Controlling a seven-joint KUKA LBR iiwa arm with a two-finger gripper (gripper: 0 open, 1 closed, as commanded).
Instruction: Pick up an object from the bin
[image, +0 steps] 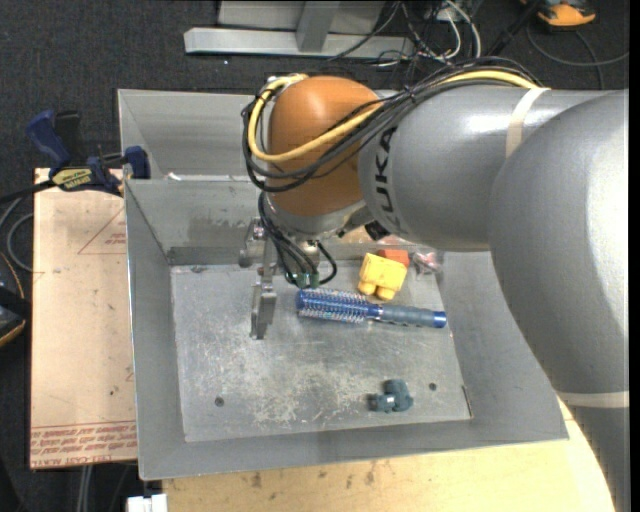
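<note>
Gripper (263, 312) hangs low over bare floor of the bin (290, 395), left of frame centre. Whether it is released or clenched cannot be told. Nothing is seen in its grasp.

Nearest candidate: blue brush (368, 310), lying roughly level across mid-frame, its bristle end just right of the gripper and apart from it. Yellow block (383, 275) sits just above the brush, close to it; contact between the two cannot be confirmed. A small dark thing (390, 398) lies well apart, lower right.

Recommendation, as judgement: the brush is the likeliest pick. Shift right and close across its narrow width, near the join of bristles and handle, so it lifts level. Stay clear of the block. The brush may roll or pivot if caught at one end.

Obscured: the orange cover (310, 135) and arm (480, 170) hide the bin's upper right. A pinkish item (425, 259) beside the block is partly covered and unidentifiable. The dark thing's kind is unclear.
</note>
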